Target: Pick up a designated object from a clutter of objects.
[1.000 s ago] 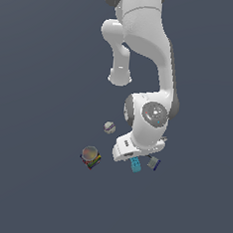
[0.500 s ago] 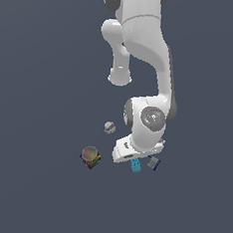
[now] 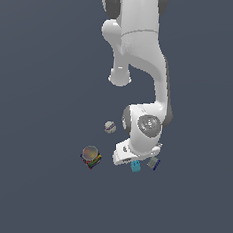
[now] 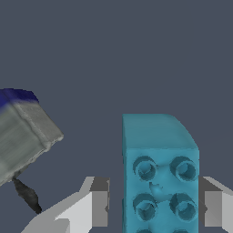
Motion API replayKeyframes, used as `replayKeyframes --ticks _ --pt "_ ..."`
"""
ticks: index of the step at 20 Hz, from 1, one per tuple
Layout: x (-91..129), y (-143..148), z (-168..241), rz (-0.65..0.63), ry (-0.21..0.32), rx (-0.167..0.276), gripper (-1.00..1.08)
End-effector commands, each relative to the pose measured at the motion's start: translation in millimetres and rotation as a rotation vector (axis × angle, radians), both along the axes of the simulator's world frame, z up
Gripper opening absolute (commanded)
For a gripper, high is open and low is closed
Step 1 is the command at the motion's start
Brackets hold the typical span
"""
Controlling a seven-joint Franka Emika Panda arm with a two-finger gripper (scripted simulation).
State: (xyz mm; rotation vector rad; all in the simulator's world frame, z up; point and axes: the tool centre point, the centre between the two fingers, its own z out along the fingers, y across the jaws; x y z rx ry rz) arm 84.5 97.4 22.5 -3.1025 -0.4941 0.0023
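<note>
The designated object is a cyan-blue oblong block (image 4: 159,154) with round dots on its face. In the wrist view it stands between my gripper (image 4: 154,205) fingers. One finger (image 4: 213,207) is against the block's side, while the other finger (image 4: 98,205) stands a small gap away. The gripper is open around the block. In the exterior view the block (image 3: 135,166) peeks out just below the white hand (image 3: 130,155), which hangs low over the clutter of objects.
A grey-and-navy boxy piece (image 3: 154,164) (image 4: 22,132) lies close beside the block. A small grey ball (image 3: 109,127) and a multicoloured lump topped by a greyish sphere (image 3: 90,157) sit toward the exterior view's left. The ground is plain dark grey.
The arm has come down a little, bringing the hand lower over the cyan block. The objects have not moved.
</note>
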Motion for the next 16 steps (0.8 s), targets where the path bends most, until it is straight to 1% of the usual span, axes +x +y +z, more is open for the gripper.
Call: replayKeyframes --ticks 1,11,16 --pt "0.7 0.1 -0.3 0.0 -0.001 0.0 -1.0" --pt "0.5 -0.1 0.1 0.0 -0.001 0.0 -1.0" --pt "-3.3 -3.2 5.6 0.0 -0.001 0.0 -1.0"
